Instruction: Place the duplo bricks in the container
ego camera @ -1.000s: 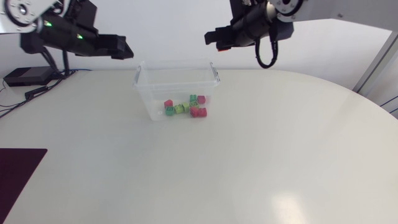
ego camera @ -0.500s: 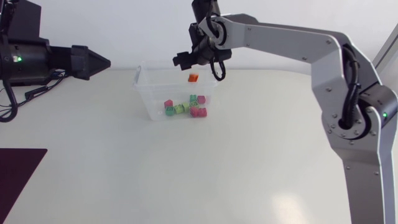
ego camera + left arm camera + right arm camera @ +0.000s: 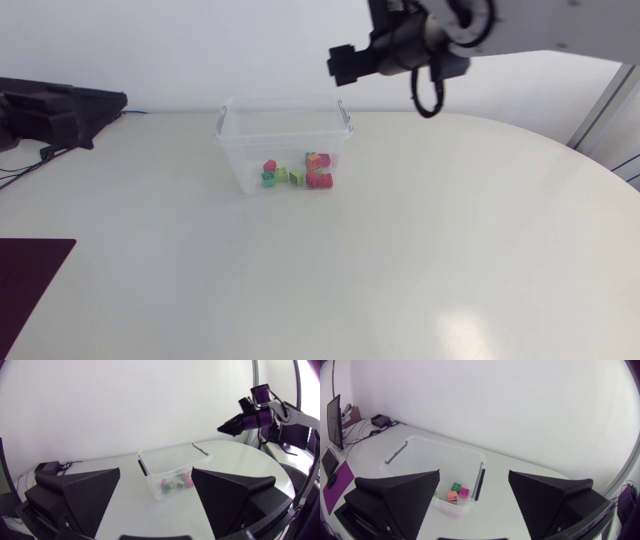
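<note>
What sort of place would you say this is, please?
Probably a robotics lab bench: a left arm and a right arm work at a plain white table, where a clear container holds a few bricks, like a staged test.

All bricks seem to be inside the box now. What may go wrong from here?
1. The right gripper hangs open above the far side of the container; a low sweep might knock or tip this thin plastic box and spill the bricks.
2. The cable loop under that arm hangs beside the container and might catch its handle.
</note>
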Controlling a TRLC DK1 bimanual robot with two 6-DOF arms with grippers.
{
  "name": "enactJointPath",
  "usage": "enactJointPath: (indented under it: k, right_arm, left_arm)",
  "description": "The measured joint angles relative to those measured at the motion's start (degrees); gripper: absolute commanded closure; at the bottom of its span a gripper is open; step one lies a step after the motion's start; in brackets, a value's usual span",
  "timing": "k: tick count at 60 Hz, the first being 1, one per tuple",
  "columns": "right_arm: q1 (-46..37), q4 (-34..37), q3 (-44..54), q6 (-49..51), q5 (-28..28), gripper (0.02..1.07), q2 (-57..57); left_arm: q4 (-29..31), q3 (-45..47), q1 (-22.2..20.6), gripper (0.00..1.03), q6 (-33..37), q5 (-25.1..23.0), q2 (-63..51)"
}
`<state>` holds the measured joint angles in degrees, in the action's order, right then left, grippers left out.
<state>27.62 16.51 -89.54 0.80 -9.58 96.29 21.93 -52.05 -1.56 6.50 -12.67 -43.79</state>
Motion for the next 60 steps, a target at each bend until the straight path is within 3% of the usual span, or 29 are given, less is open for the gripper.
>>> enactJointPath:
  k: [22,31,40,60]
  right_arm:
    - [-7.06,-7.67,39.89,5.25,-4.90,0.06,-41.27]
    - [-11.74,-7.78,51.34,7.78,-5.27,0.06,-56.83]
    - [-14.75,-7.52,59.91,9.55,-5.01,0.06,-68.70]
    - [-19.02,-9.53,69.96,8.07,-0.13,0.07,-78.42]
  left_arm:
    - [-6.19,13.44,0.00,0.04,1.27,7.26,10.36]
    - [-8.48,18.43,0.00,0.04,1.27,8.76,13.46]
    - [-10.99,23.61,0.00,0.04,1.27,9.40,16.52]
    - [-14.58,32.96,0.02,0.04,0.59,10.25,25.81]
